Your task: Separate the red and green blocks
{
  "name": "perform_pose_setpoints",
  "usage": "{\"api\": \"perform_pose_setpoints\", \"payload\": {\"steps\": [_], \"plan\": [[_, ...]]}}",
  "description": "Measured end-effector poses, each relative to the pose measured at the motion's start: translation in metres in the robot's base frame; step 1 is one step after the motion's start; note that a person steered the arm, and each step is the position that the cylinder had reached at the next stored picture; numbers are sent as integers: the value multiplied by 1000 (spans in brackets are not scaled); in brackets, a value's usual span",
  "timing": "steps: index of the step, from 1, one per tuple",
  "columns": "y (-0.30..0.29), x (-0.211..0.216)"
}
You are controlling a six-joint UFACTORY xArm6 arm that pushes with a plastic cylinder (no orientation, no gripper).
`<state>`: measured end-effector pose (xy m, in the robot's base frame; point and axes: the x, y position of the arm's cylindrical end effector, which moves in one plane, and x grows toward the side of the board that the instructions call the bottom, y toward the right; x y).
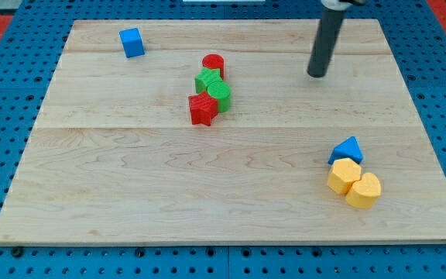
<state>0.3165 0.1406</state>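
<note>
A red cylinder [213, 64], a green star-shaped block [206, 80], a green cylinder [220, 94] and a red star-shaped block [202, 109] sit bunched in a touching cluster near the board's middle, toward the view's top. My tip [317, 74] rests on the wooden board [130, 178], well to the view's right of the cluster and apart from it, about level with the green star.
A blue cube [132, 42] sits near the view's top left. A blue triangular block [348, 149], a yellow hexagonal block [344, 176] and a yellow heart-shaped block [364, 190] are bunched at the view's lower right.
</note>
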Motion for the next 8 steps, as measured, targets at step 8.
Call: {"api": "perform_pose_setpoints", "payload": {"steps": [8], "plan": [[-130, 106]]}}
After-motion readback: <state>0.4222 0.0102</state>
